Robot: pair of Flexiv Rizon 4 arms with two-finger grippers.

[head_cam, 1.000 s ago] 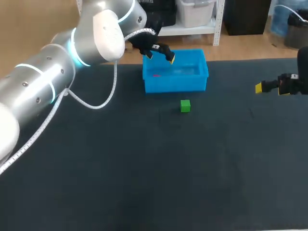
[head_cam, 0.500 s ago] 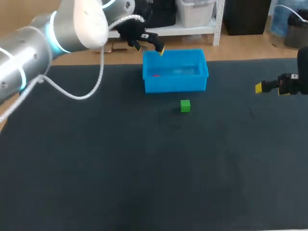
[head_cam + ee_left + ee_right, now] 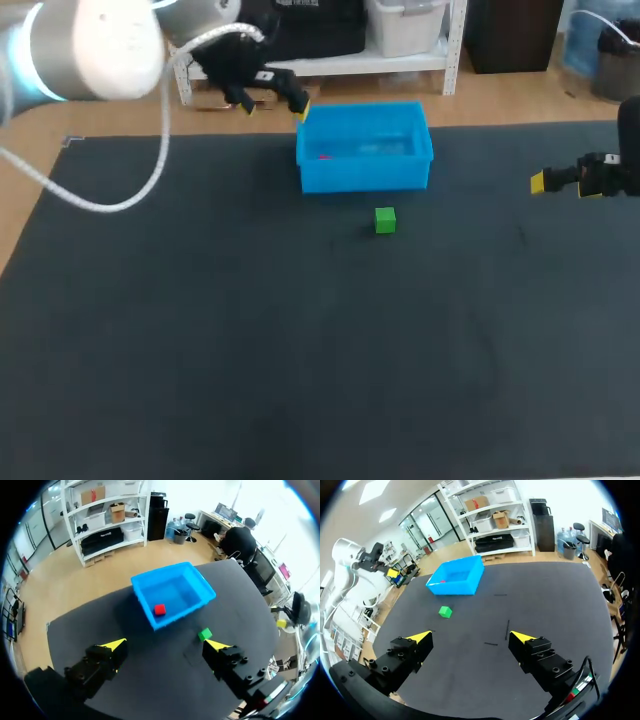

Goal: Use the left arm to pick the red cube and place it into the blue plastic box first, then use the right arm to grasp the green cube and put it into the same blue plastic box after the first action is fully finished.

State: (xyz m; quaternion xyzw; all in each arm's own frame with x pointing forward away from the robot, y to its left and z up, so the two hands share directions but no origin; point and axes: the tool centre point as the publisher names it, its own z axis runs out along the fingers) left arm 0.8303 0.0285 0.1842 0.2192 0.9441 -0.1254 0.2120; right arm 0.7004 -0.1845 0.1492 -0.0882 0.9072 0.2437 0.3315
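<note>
The red cube (image 3: 324, 156) (image 3: 160, 609) lies inside the blue plastic box (image 3: 365, 178) (image 3: 174, 622), near its left end. In front of the box, the green cube (image 3: 385, 220) (image 3: 204, 634) (image 3: 445, 611) rests on the black mat. My left gripper (image 3: 275, 110) (image 3: 166, 644) hangs open and empty above the table's far edge, just left of the box. At the right side, my right gripper (image 3: 560, 183) (image 3: 471, 636) hovers open and empty, well away from the green cube. In the right wrist view, the box (image 3: 456, 580) stands beyond the green cube.
A black mat (image 3: 300, 340) covers the table, with only the box and the green cube on it. My left arm (image 3: 90, 45) comes in from the far left corner, trailing a white cable (image 3: 150, 180).
My left arm has drawn back to the left from above the box, its gripper staying open. The red cube stays in the box. The right arm has not moved.
</note>
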